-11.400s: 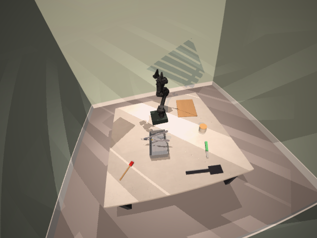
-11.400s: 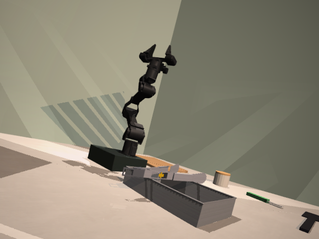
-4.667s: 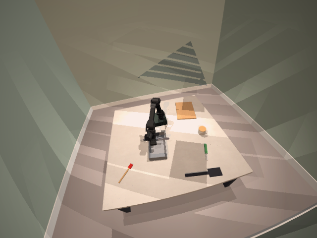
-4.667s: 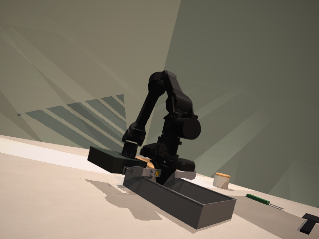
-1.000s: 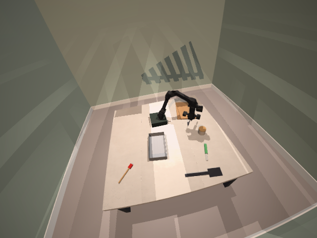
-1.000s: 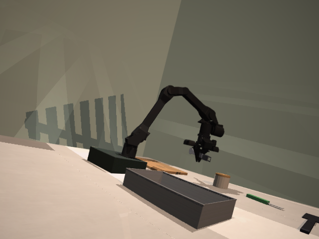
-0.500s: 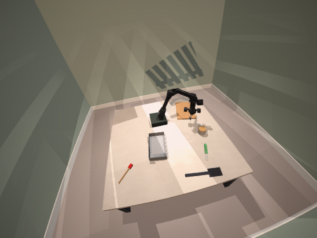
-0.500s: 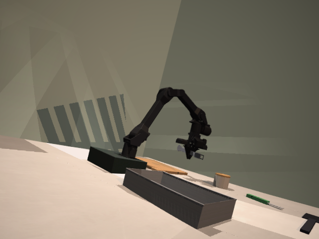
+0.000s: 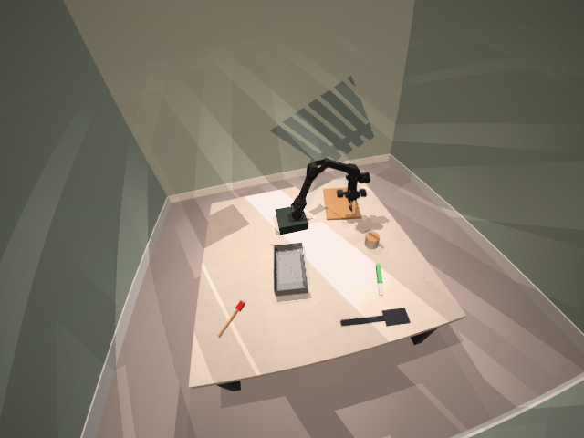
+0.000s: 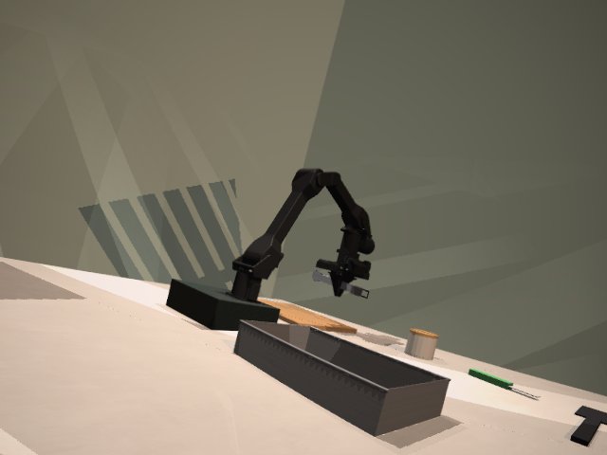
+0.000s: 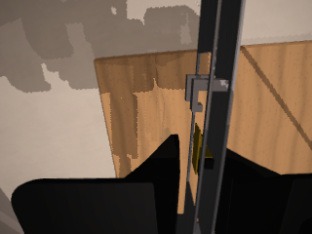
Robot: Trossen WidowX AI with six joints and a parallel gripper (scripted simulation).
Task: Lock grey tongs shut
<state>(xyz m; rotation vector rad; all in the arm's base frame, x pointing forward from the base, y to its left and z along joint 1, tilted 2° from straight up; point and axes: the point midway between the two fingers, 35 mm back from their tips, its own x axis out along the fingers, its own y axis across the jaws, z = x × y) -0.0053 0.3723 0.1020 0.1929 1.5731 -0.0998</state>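
Note:
The grey tongs (image 9: 350, 206) (image 10: 355, 289) (image 11: 221, 97) are held in the air in my gripper (image 9: 350, 201) (image 10: 338, 292) (image 11: 185, 140), which is shut on them. In the exterior view they tilt, the light, wide end at left higher than the end with the square loop at right. In the wrist view their arms run close together, with a small bracket and a yellow part between the fingers; whether the lock has caught cannot be told. The wooden board (image 9: 332, 209) (image 10: 313, 316) (image 11: 263, 132) lies below them, apart from them.
The roasting tin (image 9: 290, 290) (image 10: 313, 376) is empty, in front of the arm's base. A round wooden-topped canister (image 9: 371, 241) (image 10: 421, 346) stands near the board. A green-handled tool (image 9: 379, 273) (image 10: 489, 377), a black spatula (image 9: 396, 317) and a red-headed tool (image 9: 240, 306) lie further off.

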